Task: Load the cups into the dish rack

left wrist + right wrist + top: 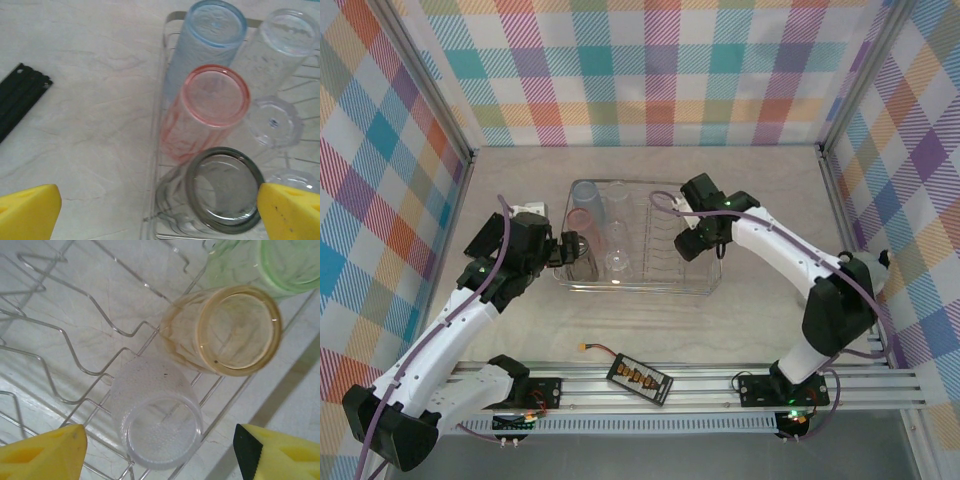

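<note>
- Wire rack (712,285) sits mid-table in the top view, with cups standing in its left half. Left claw (563,250) is at the rack's left edge, grey cup (578,256) just beside its tips. Right claw (692,238) is over the rack's right part. Battery pack (640,380) lies well behind both claws.
- Left wrist: left claw (157,215) is spread wide, gripping nothing. Grey cup (225,190) is between the fingers, hard up by one pad (290,212); can't tell if they touch. Pink cup (215,102) is just ahead of it, blue cup (215,25) further ahead, clear cup (290,32) ahead and off to the side.
- Right wrist: right claw (160,455) is spread wide, gripping nothing. Pebbled clear cup (157,422) is between the fingers on the rack wires (75,355), with a gap either side. Amber cup (235,330) is just ahead, green cup (270,260) beyond that.
</note>
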Available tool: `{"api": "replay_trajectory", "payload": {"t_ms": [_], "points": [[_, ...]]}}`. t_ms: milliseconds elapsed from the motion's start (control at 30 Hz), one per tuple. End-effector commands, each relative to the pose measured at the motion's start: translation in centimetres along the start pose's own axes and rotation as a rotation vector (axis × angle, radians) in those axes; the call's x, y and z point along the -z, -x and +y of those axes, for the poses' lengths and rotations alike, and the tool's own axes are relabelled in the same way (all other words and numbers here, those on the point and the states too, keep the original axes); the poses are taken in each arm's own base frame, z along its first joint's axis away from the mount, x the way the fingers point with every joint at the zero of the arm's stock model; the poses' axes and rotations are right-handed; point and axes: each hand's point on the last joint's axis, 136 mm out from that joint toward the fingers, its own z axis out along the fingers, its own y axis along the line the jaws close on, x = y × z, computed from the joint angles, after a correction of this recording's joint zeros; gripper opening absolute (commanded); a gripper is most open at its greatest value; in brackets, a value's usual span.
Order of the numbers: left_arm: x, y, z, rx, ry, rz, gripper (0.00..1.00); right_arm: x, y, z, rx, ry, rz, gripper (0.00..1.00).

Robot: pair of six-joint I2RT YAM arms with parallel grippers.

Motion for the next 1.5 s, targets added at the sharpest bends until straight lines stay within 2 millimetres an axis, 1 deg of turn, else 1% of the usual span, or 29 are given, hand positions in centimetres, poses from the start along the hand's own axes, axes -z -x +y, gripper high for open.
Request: {"api": "replay_trajectory", "payload": {"t_ms": [0, 67, 133, 167, 233, 300, 367, 400, 467, 533, 567, 633, 733, 800, 900, 967, 1067, 1133, 1200, 1333, 1400, 1467], "points": [[0.8, 1.3, 2.9, 0.01, 0.14, -0.074, 1.0, 3.6, 0.8, -0.9, -0.101, -0.001, -0.081, 0.8], [1.2, 2.3, 3.6, 0.014, 0.167, -0.129, 1.0, 4.9, 0.8, -2.2, -0.159, -0.029, -0.127, 0.82], [1.7, 3.3, 4.7, 0.021, 0.211, -0.2, 1.0, 6.3, 0.6, -4.3, -0.219, -0.088, -0.202, 0.86], [1.9, 3.7, 5.3, 0.029, 0.239, -0.233, 1.0, 6.8, 0.4, -5.3, -0.245, -0.114, -0.244, 0.91], [2.3, 4.6, 6.7, 0.043, 0.3, -0.313, 1.0, 8.0, -0.3, -8.0, -0.328, -0.172, -0.354, 0.98], [2.3, 5.2, 8.0, 0.064, 0.358, -0.394, 1.0, 8.7, -1.4, -10.4, -0.426, -0.194, -0.452, 0.99], [1.5, 5.5, 8.7, 0.059, 0.371, -0.457, 1.0, 8.6, -3.3, -12.9, -0.543, -0.222, -0.518, 0.99], [0.7, 5.4, 8.9, 0.047, 0.358, -0.478, 1.0, 8.3, -4.4, -14.2, -0.598, -0.246, -0.545, 0.99], [-0.9, 4.7, 10.1, 0.078, 0.366, -0.522, 1.0, 6.9, -6.7, -16.5, -0.695, -0.324, -0.588, 0.99], [-1.7, 3.9, 12.3, 0.177, 0.422, -0.589, 1.0, 5.1, -8.9, -18.2, -0.749, -0.409, -0.642, 0.99], [-2.2, 3.4, 13.1, 0.221, 0.438, -0.592, 1.0, 4.2, -9.7, -18.5, -0.758, -0.427, -0.656, 0.99], [-3.9, 2.2, 14.6, 0.287, 0.44, -0.543, 1.0, 2.6, -11.0, -18.9, -0.777, -0.451, -0.689, 0.99], [-6.6, 0.8, 15.1, 0.287, 0.414, -0.458, 1.0, 0.4, -11.9, -19.0, -0.793, -0.447, -0.67, 0.99], [-8.2, 0.2, 15.0, 0.259, 0.392, -0.415, 1.0, -1.2, -12.0, -19.1, -0.788, -0.434, -0.641, 0.99], [-10.3, -1.1, 14.6, 0.237, 0.35, -0.348, 1.0, -3.6, -11.4, -19.2, -0.738, -0.401, -0.615, 0.99], [-11.4, -2.2, 14.4, 0.229, 0.327, -0.309, 1.0, -4.6, -10.8, -19.6, -0.722, -0.382, -0.576, 0.99], [-12.4, -3.6, 14.9, 0.249, 0.334, -0.294, 1.0, -5.5, -9.2, -20.3, -0.664, -0.367, -0.579, 0.99], [-12.7, -3.6, 15.2, 0.269, 0.336, -0.306, 1.0, -6.3, -8.6, -20.2, -0.627, -0.327, -0.545, 0.99], [-13.1, -3.2, 15.0, 0.275, 0.308, -0.326, 1.0, -6.6, -8.1, -19.8, -0.606, -0.292, -0.54, 0.99], [-14.4, -2.9, 13.9, 0.271, 0.223, -0.344, 1.0, -6.1, -7.4, -18.1, -0.531, -0.217, -0.591, 0.99], [-15.0, -2.8, 13.6, 0.262, 0.202, -0.336, 1.0, -5.6, -7.2, -17.6, -0.545, -0.192, -0.628, 0.99], [-15.2, -2.7, 13.0, 0.245, 0.172, -0.33, 1.0, -4.9, -6.3, -17.0, -0.565, -0.142, -0.716, 0.99]]}}
